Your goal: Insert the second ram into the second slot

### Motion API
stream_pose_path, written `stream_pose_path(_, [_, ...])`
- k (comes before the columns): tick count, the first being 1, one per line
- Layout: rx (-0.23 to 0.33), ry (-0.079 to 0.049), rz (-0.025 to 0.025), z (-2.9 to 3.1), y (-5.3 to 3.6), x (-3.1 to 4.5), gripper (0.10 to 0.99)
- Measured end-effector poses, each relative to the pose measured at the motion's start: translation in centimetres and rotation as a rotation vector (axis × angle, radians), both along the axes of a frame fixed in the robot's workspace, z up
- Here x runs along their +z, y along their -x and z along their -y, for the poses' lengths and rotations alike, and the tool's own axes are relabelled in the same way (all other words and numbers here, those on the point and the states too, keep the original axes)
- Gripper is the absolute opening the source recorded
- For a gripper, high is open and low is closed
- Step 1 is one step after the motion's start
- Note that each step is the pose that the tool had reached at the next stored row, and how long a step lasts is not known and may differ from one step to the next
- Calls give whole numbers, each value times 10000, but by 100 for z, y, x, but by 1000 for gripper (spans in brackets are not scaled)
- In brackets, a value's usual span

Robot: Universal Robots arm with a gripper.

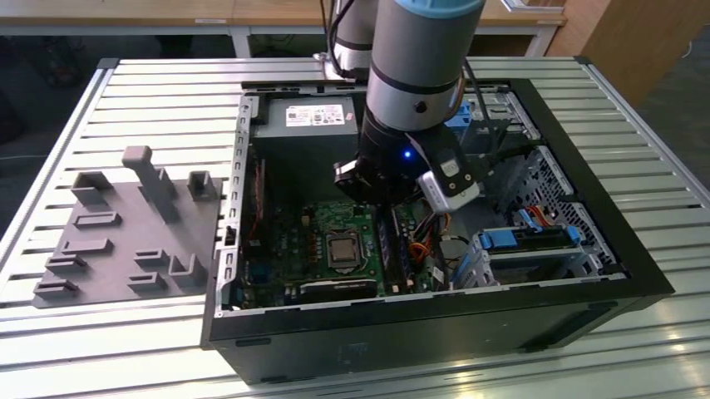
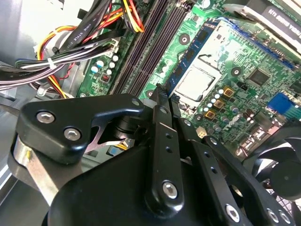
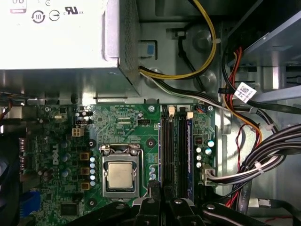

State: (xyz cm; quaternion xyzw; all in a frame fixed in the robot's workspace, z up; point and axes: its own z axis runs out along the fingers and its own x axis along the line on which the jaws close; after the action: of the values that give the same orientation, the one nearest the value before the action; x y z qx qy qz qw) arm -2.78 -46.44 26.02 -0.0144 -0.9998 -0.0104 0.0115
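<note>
Your gripper (image 2: 167, 95) sits pinched nearly shut, apparently on the near end of the memory stick (image 2: 198, 49) (dark blue, black chips), which runs between the processor socket (image 2: 195, 84) and the dark slots (image 2: 148, 44); bundled cables (image 2: 80, 37) lie beyond.

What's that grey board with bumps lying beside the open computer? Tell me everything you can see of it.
The flat grey board looks like matt plastic, all one colour. Blocks, low brackets and slotted stands rise from it, the tallest a narrow post near its far edge. It lies flat on the ribbed metal table, at the exterior view's left of the open black computer case; whether they touch is unclear.
</note>
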Motion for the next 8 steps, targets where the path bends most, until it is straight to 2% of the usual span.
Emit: stream_pose_path(8, [0,-4,-3,0,0,-16,137])
